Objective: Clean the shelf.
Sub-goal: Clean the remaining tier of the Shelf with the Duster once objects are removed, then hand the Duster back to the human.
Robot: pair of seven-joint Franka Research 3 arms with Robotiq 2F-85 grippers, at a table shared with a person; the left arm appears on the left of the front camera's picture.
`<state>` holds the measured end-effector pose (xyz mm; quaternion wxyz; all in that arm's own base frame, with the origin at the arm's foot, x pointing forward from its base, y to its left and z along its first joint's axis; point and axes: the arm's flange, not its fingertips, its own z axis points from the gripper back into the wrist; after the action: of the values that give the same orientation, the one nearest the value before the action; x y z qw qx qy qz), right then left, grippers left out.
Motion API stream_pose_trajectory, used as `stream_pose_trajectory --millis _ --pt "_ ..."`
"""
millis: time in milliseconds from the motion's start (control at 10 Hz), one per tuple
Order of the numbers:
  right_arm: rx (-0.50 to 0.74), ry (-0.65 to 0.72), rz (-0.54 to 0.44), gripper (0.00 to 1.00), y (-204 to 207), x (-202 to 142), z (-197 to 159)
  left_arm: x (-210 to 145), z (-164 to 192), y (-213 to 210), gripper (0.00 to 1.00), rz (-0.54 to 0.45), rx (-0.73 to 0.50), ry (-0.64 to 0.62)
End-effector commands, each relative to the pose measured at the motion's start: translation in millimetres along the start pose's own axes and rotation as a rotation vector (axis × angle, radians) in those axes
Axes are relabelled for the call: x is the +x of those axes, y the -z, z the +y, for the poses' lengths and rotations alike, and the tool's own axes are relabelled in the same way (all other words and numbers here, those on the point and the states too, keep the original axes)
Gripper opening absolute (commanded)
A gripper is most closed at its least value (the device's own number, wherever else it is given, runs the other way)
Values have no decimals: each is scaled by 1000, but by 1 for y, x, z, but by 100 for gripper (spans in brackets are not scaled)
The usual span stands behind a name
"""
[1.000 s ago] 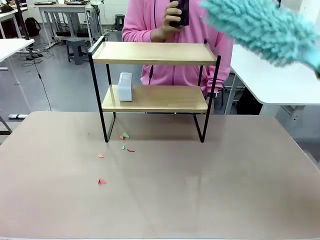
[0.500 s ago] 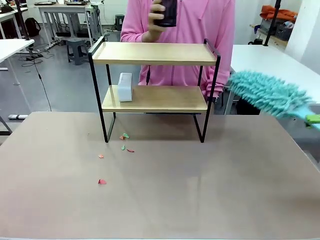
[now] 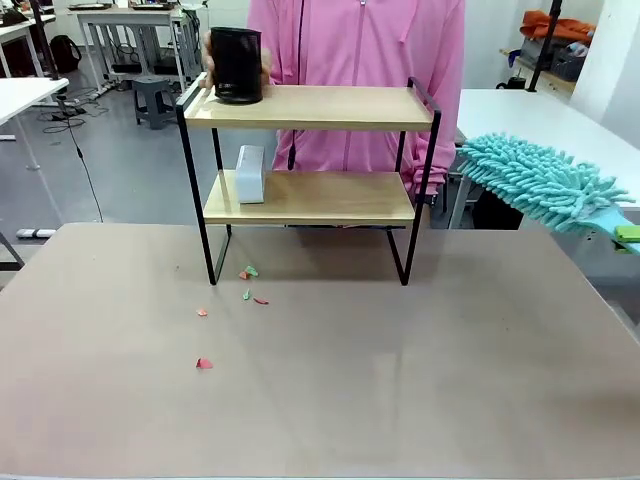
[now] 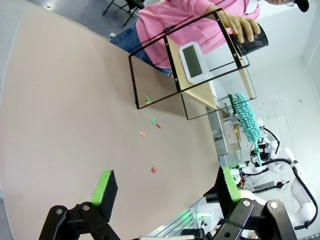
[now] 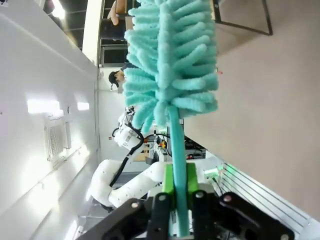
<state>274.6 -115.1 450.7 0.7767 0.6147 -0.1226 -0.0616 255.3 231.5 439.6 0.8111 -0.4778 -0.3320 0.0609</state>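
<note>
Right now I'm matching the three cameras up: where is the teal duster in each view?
Front view: duster at the right edge, right of the shelf.
Left wrist view: duster small, right of centre, past the shelf.
Right wrist view: duster large, top centre, handle in the right end effector.
Shared landmark: the shelf's black frame.

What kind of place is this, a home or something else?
Most likely a robotics lab or test workspace, not a home: plain white work tables on a bare grey floor with a trailing black cable, and a right gripper holding a fluffy teal duster near a small two-tier wooden shelf.
</note>
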Motion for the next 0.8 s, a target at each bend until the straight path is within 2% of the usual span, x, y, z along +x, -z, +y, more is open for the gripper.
stream_pose_trajectory --millis 0,700 --pt "13 -22 8 12 -1 -1 -1 0 0 2 100 -17 -18 18" --pt "13 -22 8 12 -1 -1 -1 0 0 2 100 -17 -18 18"
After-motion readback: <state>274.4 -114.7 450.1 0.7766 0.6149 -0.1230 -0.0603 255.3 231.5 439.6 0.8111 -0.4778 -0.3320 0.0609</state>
